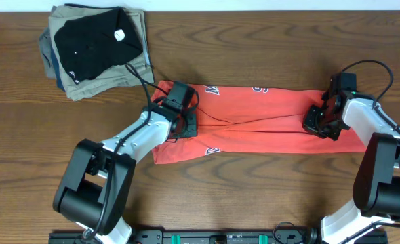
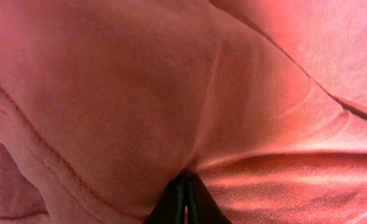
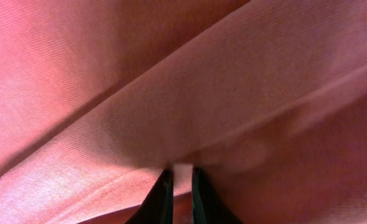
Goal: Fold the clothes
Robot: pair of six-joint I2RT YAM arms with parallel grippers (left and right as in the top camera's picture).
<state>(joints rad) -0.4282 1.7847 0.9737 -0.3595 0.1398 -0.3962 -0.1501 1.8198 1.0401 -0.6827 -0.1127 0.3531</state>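
My left gripper point(image 1: 184, 125) is clamped on a bunched ridge of the red-orange T-shirt point(image 1: 254, 125). Its fingertips point(image 2: 174, 210) are together and cloth fills the wrist view. My right gripper point(image 1: 321, 122) pinches a fold, fingers point(image 3: 158, 200) nearly together with cloth between them. The shirt lies as a long band between both grippers on the table point(image 1: 254, 183). A folded garment stack point(image 1: 95, 47) sits beyond my left gripper, well apart.

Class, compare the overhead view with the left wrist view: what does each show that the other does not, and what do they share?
Only overhead: the table, the stack of folded garments, the right claw, and white lettering on the T-shirt. Only left wrist: a stitched seam and cloth pinched between shut fingertips. Both: the red-orange T-shirt and the left claw gripping it.
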